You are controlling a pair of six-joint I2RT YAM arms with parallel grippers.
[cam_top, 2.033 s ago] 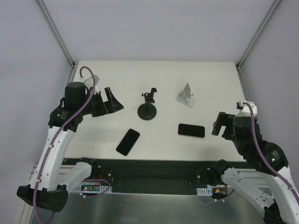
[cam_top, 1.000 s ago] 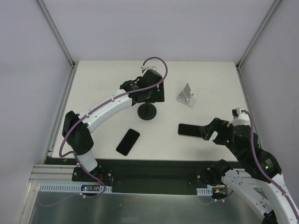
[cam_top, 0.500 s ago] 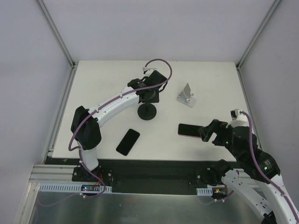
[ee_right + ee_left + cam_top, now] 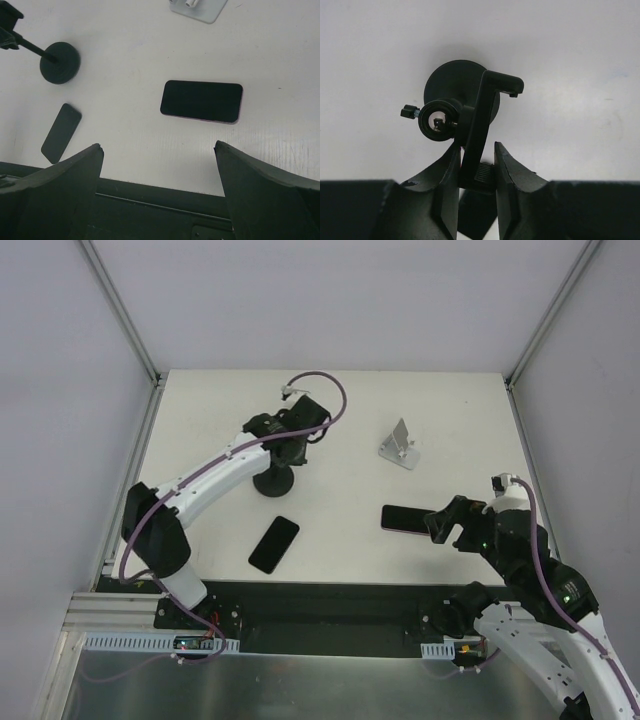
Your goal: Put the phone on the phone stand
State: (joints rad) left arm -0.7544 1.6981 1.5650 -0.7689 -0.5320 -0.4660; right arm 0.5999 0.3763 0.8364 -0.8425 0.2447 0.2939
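Observation:
A black phone stand (image 4: 272,482) with a round base (image 4: 455,82) and an upright clamp bracket (image 4: 480,125) stands left of the table's middle. My left gripper (image 4: 475,150) is shut on the bracket's lower end, one finger (image 4: 445,170) on each side. A dark phone (image 4: 409,519) with a pinkish edge lies flat at centre right. My right gripper (image 4: 159,146) hovers open just right of this phone (image 4: 202,101), nothing between its fingers. Another black phone (image 4: 274,544) lies tilted near the front edge.
A small silver stand (image 4: 400,445) sits at the back right, also at the top of the right wrist view (image 4: 197,7). The table's dark front rail (image 4: 330,600) runs below the phones. Frame posts rise at the back corners.
My left gripper reached the black stand, closed on its clamp bracket and slid the stand leftward across the table. The right arm has barely moved and stays open.

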